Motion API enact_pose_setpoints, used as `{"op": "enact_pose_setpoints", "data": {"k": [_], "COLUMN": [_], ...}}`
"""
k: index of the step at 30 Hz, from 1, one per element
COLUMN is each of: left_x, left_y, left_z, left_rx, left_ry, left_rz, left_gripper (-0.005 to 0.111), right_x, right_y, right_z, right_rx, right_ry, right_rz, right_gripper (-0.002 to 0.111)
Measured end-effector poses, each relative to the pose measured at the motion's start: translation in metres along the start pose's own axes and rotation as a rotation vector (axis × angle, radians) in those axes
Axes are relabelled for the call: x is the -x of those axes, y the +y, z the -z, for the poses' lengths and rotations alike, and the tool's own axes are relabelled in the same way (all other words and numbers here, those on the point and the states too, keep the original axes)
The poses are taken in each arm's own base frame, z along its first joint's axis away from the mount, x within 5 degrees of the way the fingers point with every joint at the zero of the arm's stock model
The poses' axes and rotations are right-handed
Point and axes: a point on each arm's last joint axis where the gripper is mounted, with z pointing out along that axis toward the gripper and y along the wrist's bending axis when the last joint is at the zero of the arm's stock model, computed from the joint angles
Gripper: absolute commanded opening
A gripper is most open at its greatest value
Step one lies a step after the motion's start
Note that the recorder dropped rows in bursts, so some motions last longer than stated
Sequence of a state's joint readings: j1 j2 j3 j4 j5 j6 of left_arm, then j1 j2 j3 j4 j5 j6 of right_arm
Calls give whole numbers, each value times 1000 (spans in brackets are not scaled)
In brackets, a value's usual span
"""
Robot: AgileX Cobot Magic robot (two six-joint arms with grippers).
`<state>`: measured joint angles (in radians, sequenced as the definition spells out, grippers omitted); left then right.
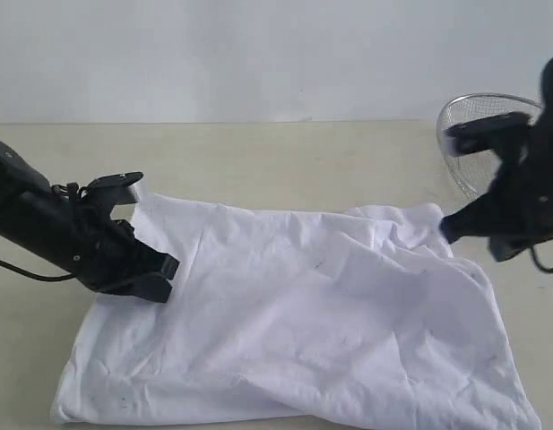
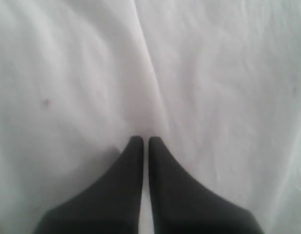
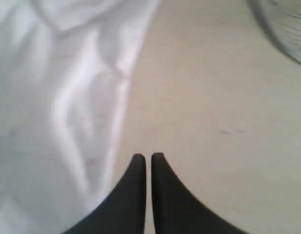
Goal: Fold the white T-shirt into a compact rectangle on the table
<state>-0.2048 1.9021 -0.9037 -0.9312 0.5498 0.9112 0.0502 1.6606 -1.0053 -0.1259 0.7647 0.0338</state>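
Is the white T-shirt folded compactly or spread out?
Spread out: the white T-shirt lies broad and rumpled over the table, not a compact rectangle.

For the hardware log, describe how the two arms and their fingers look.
Both arms are matte black with no visible markings. The left arm is chunky, with a bracket on top and a thin black cable trailing below; the right arm also trails a short black cable. The left gripper and right gripper have smooth black fingers, broad at the base, tapering to narrow rounded tips.
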Motion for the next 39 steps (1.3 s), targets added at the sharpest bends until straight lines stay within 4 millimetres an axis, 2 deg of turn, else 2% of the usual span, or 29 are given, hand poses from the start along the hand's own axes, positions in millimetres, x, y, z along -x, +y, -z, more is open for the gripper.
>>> {"op": "enact_pose_setpoints", "data": {"k": [4, 8, 13, 19, 21, 22, 23, 24, 25, 26, 27, 28, 34, 37, 38, 39], "left_x": [5, 7, 8, 8, 8, 7, 7, 7, 7, 7, 7, 7, 6, 6, 6, 6], "left_y": [0, -1, -1, -1, -2, -2, -3, -3, -3, -3, -3, -3, -4, -4, -4, -4], "left_z": [1, 1, 1, 1, 1, 1, 1, 1, 1, 1, 1, 1, 1, 1, 1, 1], "left_rx": [-1, -5, -11, -11, -20, -24, -27, -29, -30, -31, -33, -34, -42, -42, -42, -42], "left_ry": [-16, -27, -34, -36, -29, -27, -24, -23, -22, -22, -22, -21, -15, -15, -15, -15], "left_rz": [4, 8, 11, 11, 11, 11, 11, 11, 9, 8, 7, 7, 5, 5, 5, 5], "left_gripper": [5, 5, 5, 5, 5, 5, 5, 5, 5, 5, 5, 5, 5, 5, 5, 5], "right_x": [-15, -31, -30, -28, -29, -29, -30, -31, -31, -31, -30, -30, -24, -21, -19, -17], "right_y": [-47, -65, -67, -65, -65, -64, -63, -63, -62, -62, -61, -60, -27, -18, -13, -9], "right_z": [8, 6, 5, -9, -17, -21, -29, -32, -38, -40, -45, -47, -72, -75, -76, -77], "right_rx": [48, 303, 520, 573, 588, 599, 616, 619, 636, 642, 667, 674, 711, 725, 724, 722], "right_ry": [54, 123, 52, 63, 91, 108, 137, 146, 160, 165, 171, 175, 251, 261, 256, 251], "right_rz": [-120, -123, -140, -115, -121, -121, -129, -131, -146, -152, -174, -179, -125, -113, -103, -99], "right_gripper": [0, 0, 0, 0, 6, 20, 28, 51, 61, 82, 87, 90, 90, 90, 89, 83]}}
